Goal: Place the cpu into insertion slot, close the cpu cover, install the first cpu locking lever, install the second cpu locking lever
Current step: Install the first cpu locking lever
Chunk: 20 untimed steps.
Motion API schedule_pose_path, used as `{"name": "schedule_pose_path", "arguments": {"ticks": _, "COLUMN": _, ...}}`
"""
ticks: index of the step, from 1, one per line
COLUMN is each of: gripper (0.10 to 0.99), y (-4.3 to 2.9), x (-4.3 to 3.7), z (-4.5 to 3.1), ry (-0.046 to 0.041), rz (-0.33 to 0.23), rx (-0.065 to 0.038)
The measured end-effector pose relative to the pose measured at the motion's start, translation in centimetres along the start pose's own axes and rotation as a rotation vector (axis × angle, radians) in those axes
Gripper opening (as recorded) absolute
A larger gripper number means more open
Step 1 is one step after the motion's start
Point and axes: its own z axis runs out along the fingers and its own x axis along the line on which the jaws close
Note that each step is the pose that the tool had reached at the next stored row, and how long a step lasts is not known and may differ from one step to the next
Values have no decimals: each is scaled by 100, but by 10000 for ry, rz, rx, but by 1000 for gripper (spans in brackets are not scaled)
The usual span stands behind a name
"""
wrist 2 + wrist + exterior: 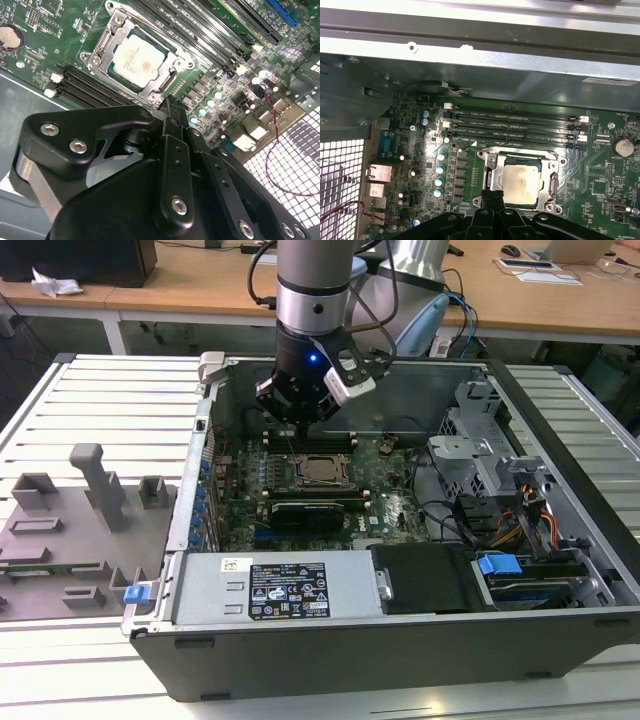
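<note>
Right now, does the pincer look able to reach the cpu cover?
Probably yes. In the first wrist view the pincer hangs right at the edge of the cpu cover, which lies flat around the cpu, and nothing crosses between them.

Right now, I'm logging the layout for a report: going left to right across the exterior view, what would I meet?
grey fixture plate → blue clips on the case wall → cpu → metal drive cage
</note>
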Motion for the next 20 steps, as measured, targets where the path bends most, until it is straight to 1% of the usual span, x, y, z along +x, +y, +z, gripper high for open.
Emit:
{"name": "schedule_pose_path", "arguments": {"ticks": 6, "gripper": 106, "y": 4, "x": 45, "z": 1, "ry": 0, "rz": 0, "rx": 0}}
{"name": "schedule_pose_path", "arguments": {"ticks": 12, "gripper": 106, "y": 14, "x": 157, "z": 4, "ry": -1, "rz": -1, "rx": -1}}
{"name": "schedule_pose_path", "arguments": {"ticks": 20, "gripper": 106, "y": 19, "x": 178, "z": 9, "ry": -1, "rz": 4, "rx": 1}}
